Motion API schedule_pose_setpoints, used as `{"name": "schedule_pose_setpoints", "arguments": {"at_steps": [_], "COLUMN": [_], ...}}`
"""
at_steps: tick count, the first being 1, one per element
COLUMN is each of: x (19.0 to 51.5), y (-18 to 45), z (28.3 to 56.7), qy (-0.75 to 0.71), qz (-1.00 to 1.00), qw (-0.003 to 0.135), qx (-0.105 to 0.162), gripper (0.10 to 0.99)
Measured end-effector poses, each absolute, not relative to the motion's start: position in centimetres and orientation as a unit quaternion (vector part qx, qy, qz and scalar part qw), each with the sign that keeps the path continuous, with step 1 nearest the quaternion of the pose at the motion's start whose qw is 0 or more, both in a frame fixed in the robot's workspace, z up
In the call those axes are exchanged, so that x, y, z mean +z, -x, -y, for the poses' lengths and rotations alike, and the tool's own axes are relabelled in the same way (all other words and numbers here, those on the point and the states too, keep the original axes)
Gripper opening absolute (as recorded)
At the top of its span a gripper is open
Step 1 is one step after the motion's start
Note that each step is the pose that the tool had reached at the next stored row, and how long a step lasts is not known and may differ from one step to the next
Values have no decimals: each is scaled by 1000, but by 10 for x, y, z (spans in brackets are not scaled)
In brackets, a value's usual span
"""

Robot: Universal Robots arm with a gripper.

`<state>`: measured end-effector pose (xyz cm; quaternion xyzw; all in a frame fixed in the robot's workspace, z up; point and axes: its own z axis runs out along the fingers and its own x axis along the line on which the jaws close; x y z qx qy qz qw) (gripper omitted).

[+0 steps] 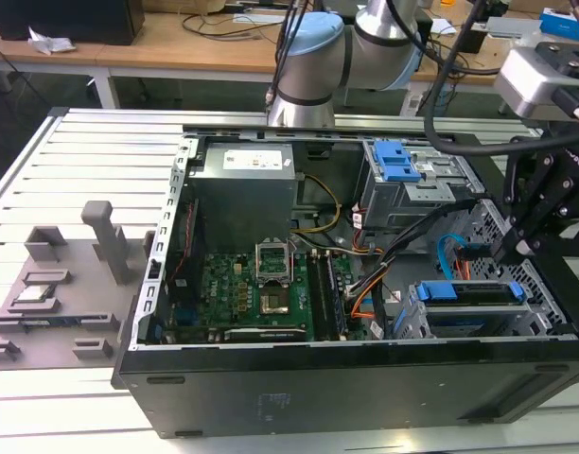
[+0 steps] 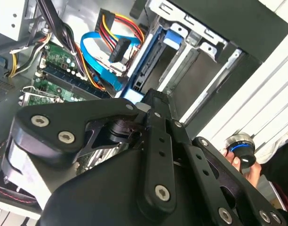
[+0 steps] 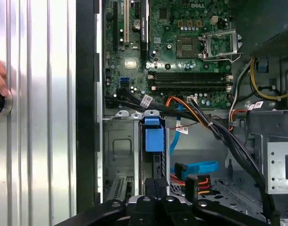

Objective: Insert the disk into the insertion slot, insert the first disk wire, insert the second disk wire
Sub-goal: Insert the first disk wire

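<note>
Silver rectangular hard drive in blue plastic carrier [image 3: 153, 136] edge-on in silver perforated drive cage [image 3: 118, 150]. Black gripper [image 3: 156, 184] at its end, opening cannot tell. Likely rigid, heavyish, shock-sensitive: grip carrier edges.

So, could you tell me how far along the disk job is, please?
Done: the disk looks seated in the slot. In hand: the claw is at the disk's end. Left: the blue wire and the power plug lie loose beside it, not plugged in.

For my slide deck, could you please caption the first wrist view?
The gripper at the disk in its slot, wires lying beside it.
</note>
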<state>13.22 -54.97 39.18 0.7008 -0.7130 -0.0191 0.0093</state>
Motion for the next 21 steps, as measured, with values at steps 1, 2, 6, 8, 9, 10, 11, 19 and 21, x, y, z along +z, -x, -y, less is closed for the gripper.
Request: {"name": "schedule_pose_setpoints", "arguments": {"at_steps": [1,2,6,8,9,10,11,19,21], "x": [391,391,385,381,381,380,380,372,369], "y": [-134,-136,-139,-139,-139,-139,-139,-140,-142], "z": [548,545,538,534,532,531,530,511,507], "qy": [-701,-701,-701,-701,-701,-701,-701,-701,-701], "qz": [713,713,713,713,713,713,713,713,713], "qw": [9,9,10,10,10,10,10,10,10], "qx": [-19,-19,-19,-19,-19,-19,-19,-19,-19], "gripper": [106,106,106,106,106,106,106,106,106]}}
